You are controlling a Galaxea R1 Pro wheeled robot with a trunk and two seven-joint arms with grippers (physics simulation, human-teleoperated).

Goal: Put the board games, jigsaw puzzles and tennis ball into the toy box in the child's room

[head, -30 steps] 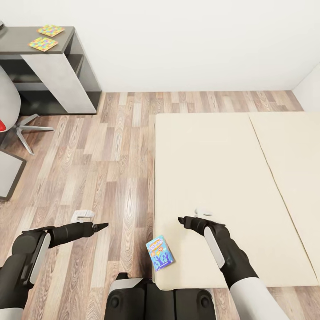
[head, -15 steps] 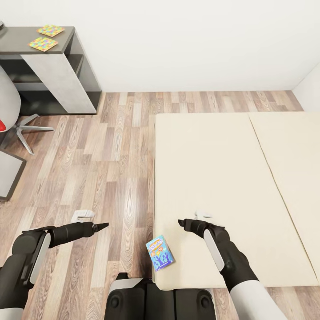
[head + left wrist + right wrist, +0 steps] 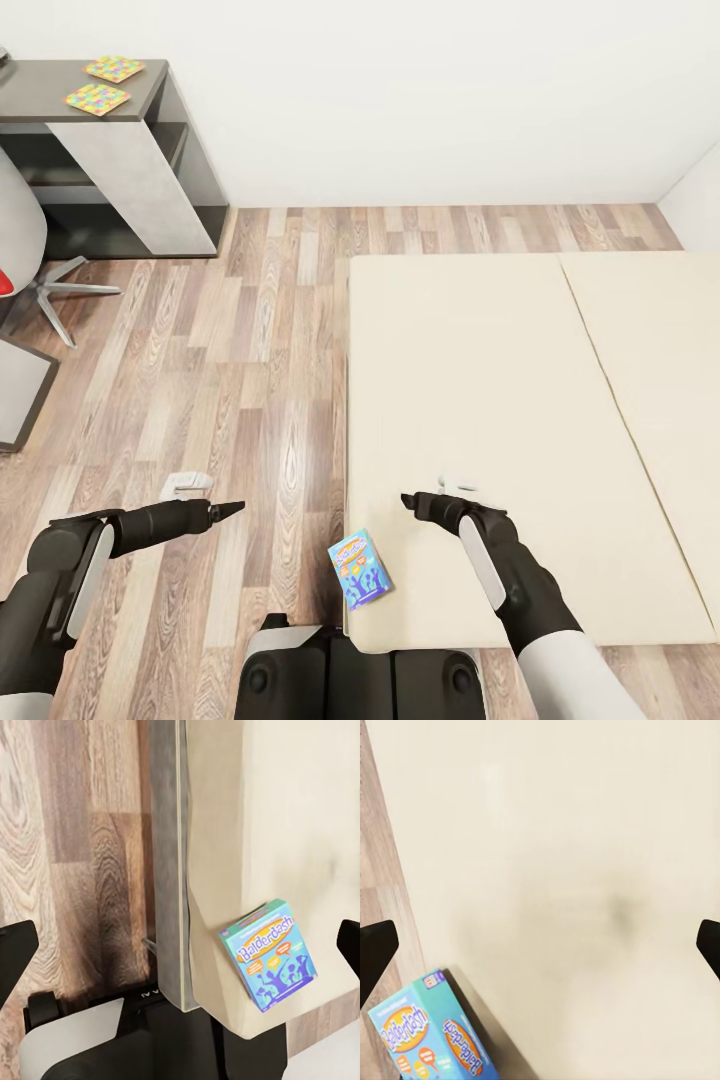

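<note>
A small blue board game (image 3: 360,568) lies on the near left corner of the cream bed (image 3: 500,400); it also shows in the wrist views (image 3: 270,954) (image 3: 427,1039). My right gripper (image 3: 408,498) hovers open over the mattress, just beyond and right of the box. My left gripper (image 3: 232,509) is open above the wooden floor, left of the bed. Two jigsaw puzzles (image 3: 114,68) (image 3: 97,99) lie on the dark corner of the table (image 3: 40,95) at the far left. The toy box and the tennis ball are out of view.
A swivel chair with a star base (image 3: 55,288) stands on the floor below the table. A grey panel (image 3: 15,400) juts in at the left edge. Wooden floor (image 3: 250,350) runs between table and bed, and a white wall closes the back.
My right forearm has shifted very slightly. The left arm, the board game and the view stay as they were.
</note>
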